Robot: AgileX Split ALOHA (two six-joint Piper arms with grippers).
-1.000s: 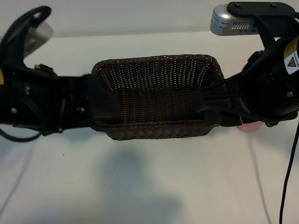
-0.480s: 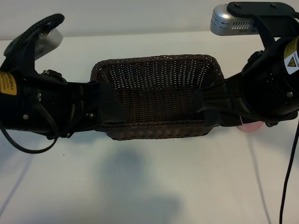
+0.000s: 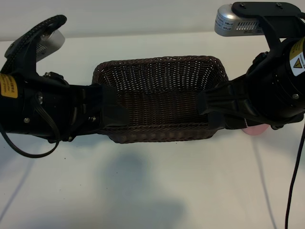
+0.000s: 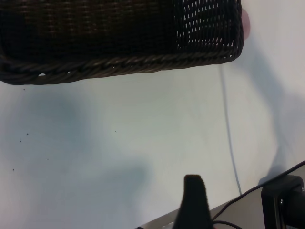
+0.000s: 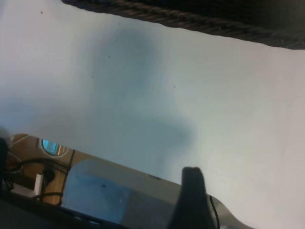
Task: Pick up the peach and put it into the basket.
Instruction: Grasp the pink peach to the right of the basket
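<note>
The dark brown wicker basket [image 3: 157, 61] stands mid-table with nothing in it. Only a pink sliver of the peach [image 3: 255, 130] shows on the table, just off the basket's right end and under my right arm. The left wrist view shows the same peach [image 4: 245, 24] past the basket's corner [image 4: 119, 64]. My left gripper [image 3: 108, 110] hovers open over the basket's left end, and my right gripper [image 3: 212, 110] hovers open over its right end. Each wrist view shows one bare finger [image 4: 194, 195] [image 5: 193, 191] high above the table, holding nothing. The basket rim [image 5: 190, 19] crosses the right wrist view.
The white tabletop [image 3: 152, 191] in front of the basket carries the arms' shadows. A black cable [image 3: 293, 181] hangs down at the right side. A thin cable [image 4: 228, 133] lies across the table near its edge.
My left arm swung a little toward the basket about a second ago and has held still since. The right arm, basket and peach have not moved.
</note>
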